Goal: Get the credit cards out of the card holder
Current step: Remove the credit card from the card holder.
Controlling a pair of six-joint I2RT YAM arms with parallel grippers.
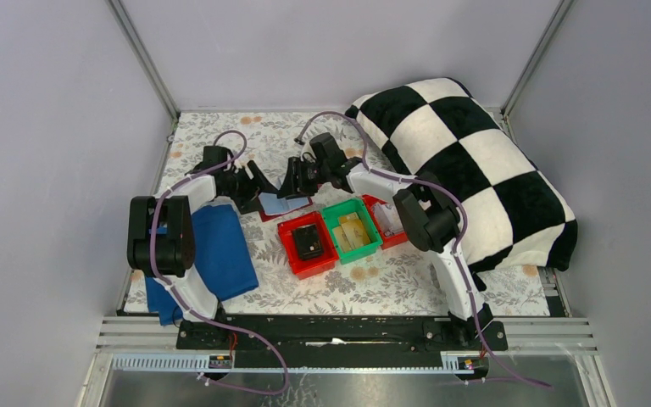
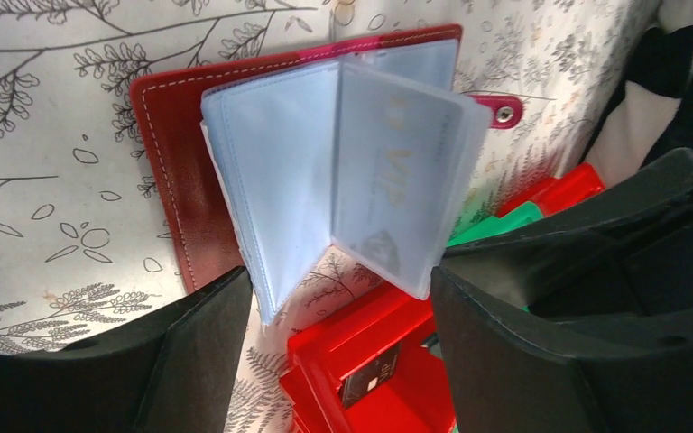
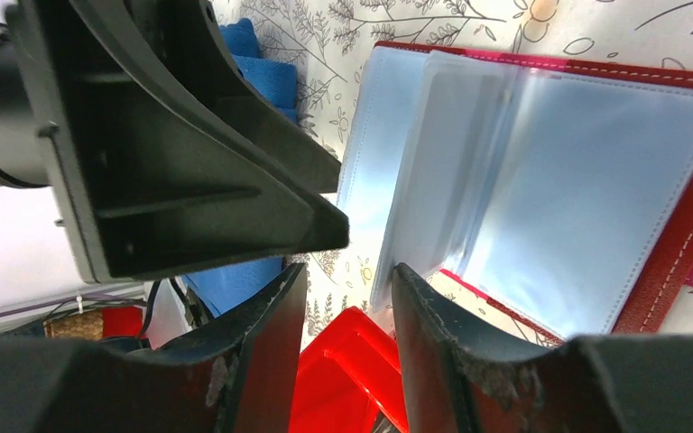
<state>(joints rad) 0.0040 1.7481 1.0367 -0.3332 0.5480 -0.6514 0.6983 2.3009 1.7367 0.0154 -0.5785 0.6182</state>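
We see L pincer (image 2: 338,307) wide open, gripping nothing, straddling clear plastic sleeves (image 2: 289,171) of dark red folding card holder (image 2: 180,171), which lies open on floral desk (image 1: 373,284). Pale credit card (image 2: 397,171) sits in a sleeve. R pincer (image 3: 347,316) open, sleeve edge at its gap. Red plastic bin (image 1: 288,246): small black box (image 1: 308,241). Green plastic bin (image 1: 364,254): yellow-tan flat items (image 1: 352,231).
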